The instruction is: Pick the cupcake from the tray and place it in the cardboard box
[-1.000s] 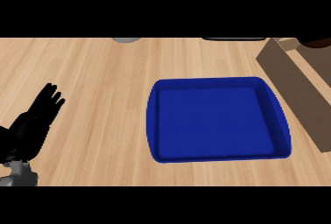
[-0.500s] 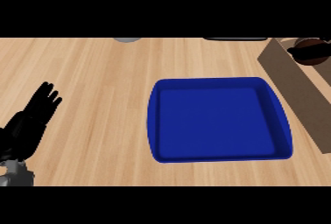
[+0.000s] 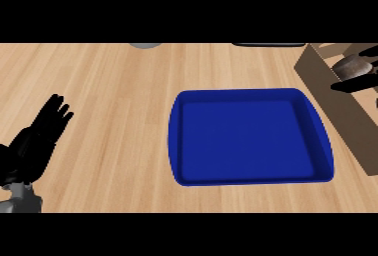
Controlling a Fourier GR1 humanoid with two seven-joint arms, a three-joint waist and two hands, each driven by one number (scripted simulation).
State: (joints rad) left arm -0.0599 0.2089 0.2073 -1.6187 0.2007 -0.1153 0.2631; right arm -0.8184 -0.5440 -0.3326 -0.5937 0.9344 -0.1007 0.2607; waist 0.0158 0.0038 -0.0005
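The blue tray [image 3: 251, 137] lies in the middle of the wooden counter and nothing sits in it. The cupcake shows at the upper right, in the opening of the cardboard box. The cardboard box [image 3: 341, 111] stands at the right edge, just right of the tray, partly cut off. My right hand [image 3: 356, 80] hangs over the box's open top at the upper right; only part of it shows, with the grey-brown cupcake showing between its black fingers. My left hand [image 3: 37, 142] rests open at the lower left, fingers up, well away from the tray.
A grey round object [image 3: 145, 45] and a dark flat object [image 3: 269, 44] peek in at the counter's far edge. Bare wood [image 3: 111, 90] stretches between my left hand and the tray.
My right hand has come further into view over the cardboard box, moving down and toward me. The left hand and the tray have stayed put.
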